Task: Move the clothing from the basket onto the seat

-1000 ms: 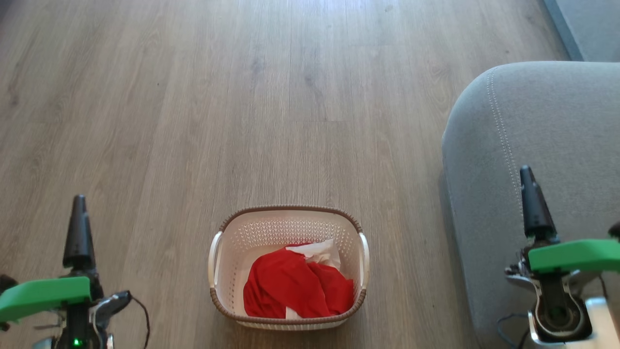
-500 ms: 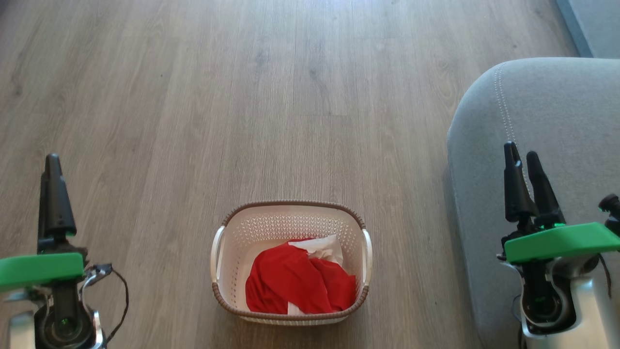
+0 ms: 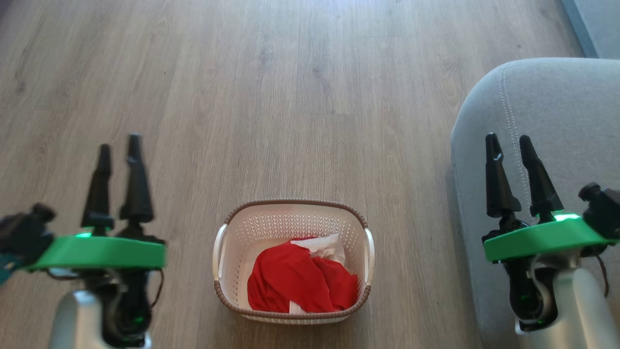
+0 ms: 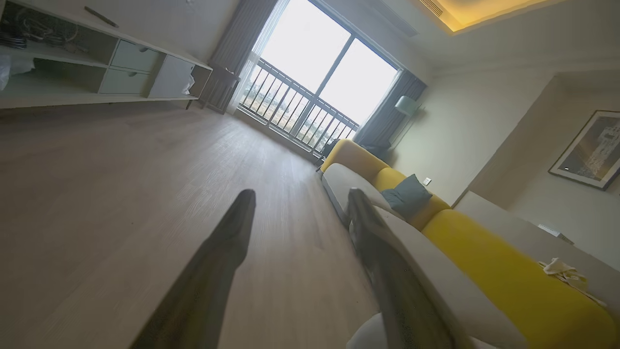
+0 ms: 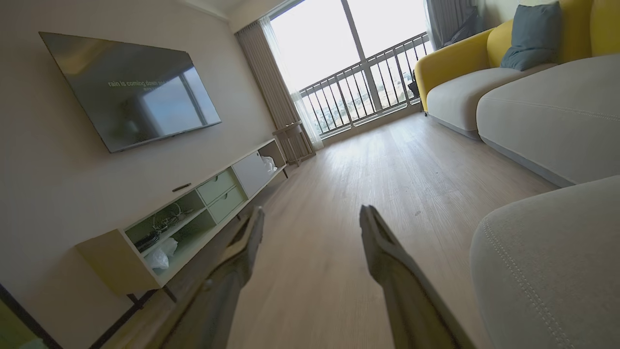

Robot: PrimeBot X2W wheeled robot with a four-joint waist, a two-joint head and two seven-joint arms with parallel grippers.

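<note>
1. The left gripper has its jaws spread wide and holds nothing. It hovers above the pale wood-plank floor.
2. The right gripper is likewise wide open and empty. It sits over the left part of the large grey fabric seat with pale stitching.
3. Between the two arms, the oval cream plastic basket with a brown braided rim stands on the floor, apart from the seat.
4. The crumpled bright red clothing, with a white cloth part showing, lies inside the basket.

The seat runs past the head view's right edge.
</note>
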